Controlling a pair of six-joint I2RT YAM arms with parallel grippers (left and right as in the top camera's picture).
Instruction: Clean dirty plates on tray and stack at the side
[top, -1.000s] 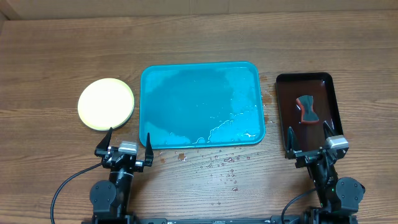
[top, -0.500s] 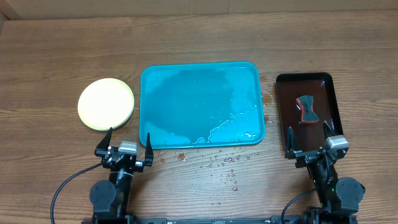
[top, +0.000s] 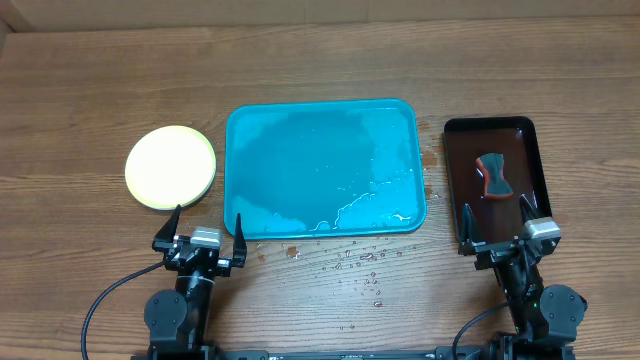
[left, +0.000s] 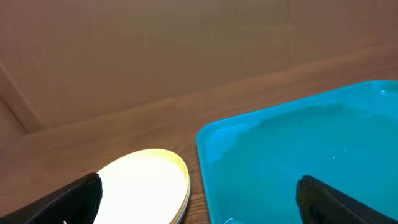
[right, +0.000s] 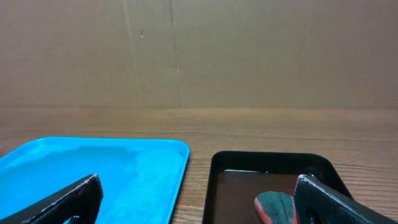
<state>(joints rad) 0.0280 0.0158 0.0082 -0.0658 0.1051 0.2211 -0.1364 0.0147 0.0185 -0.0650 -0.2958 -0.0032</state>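
- Round pale yellow-green plastic plates (top: 171, 166) sit stacked just left of the wet turquoise rectangular plastic tray (top: 300, 150), apart from it.
- Left gripper (top: 208, 216) and right gripper (top: 495, 206) both gape wide, holding nothing.

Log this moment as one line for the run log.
plates: stacked left of tray | tray: wet, no plates | sponge: in dark tray | left gripper: open, empty | right gripper: open, empty

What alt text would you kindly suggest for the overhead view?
A wet turquoise tray lies mid-table, plates stacked to its left, a dark tray with a sponge to its right. The left hand and right hand sit open below.
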